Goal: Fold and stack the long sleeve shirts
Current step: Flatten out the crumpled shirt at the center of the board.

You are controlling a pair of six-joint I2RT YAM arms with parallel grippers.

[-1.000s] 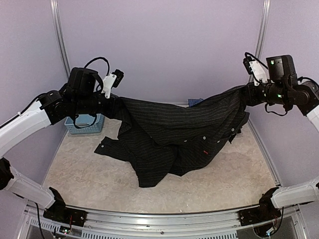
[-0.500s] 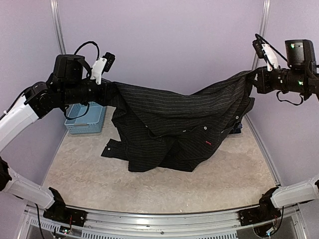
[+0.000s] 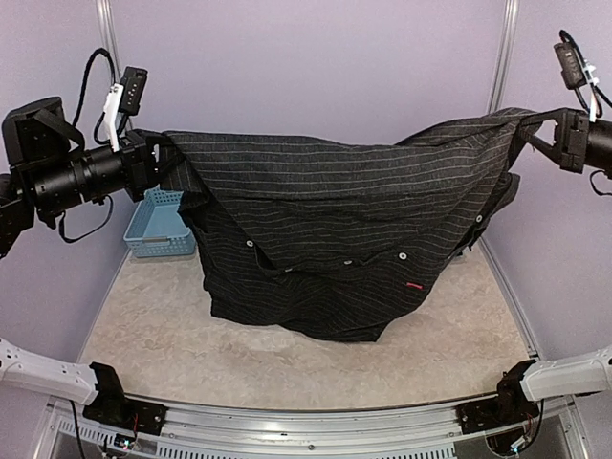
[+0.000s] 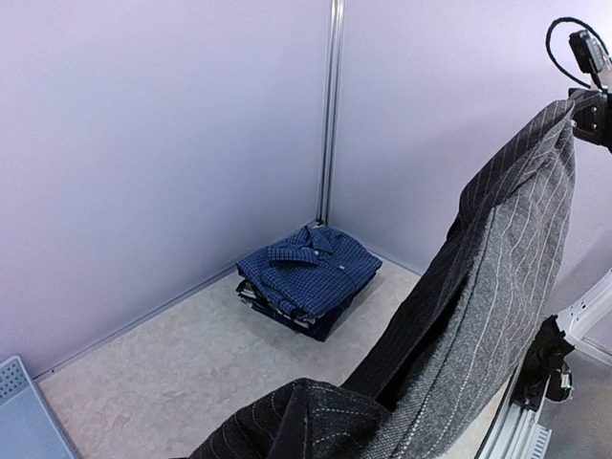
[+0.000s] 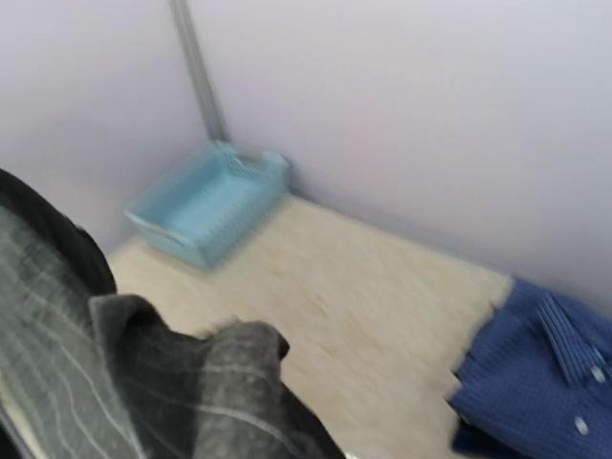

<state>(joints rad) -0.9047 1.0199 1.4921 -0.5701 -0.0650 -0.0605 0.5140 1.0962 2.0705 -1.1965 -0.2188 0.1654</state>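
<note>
From above, the black pinstriped cloth shirt (image 3: 325,239) hangs spread between the arms, its lower edge down near the pale marbled desk (image 3: 143,325). The left pincer (image 3: 161,163) is clamped tight on one upper end, the right pincer (image 3: 543,129) on the other. A light blue plastic basket (image 3: 153,225) sits back left.

The left wrist view shows the blue checked shirt (image 4: 308,273) folded in the desk's far corner, with black cloth draped in front.

The right wrist view is blurred, showing the basket, the blue shirt and black cloth bunched close.
</note>
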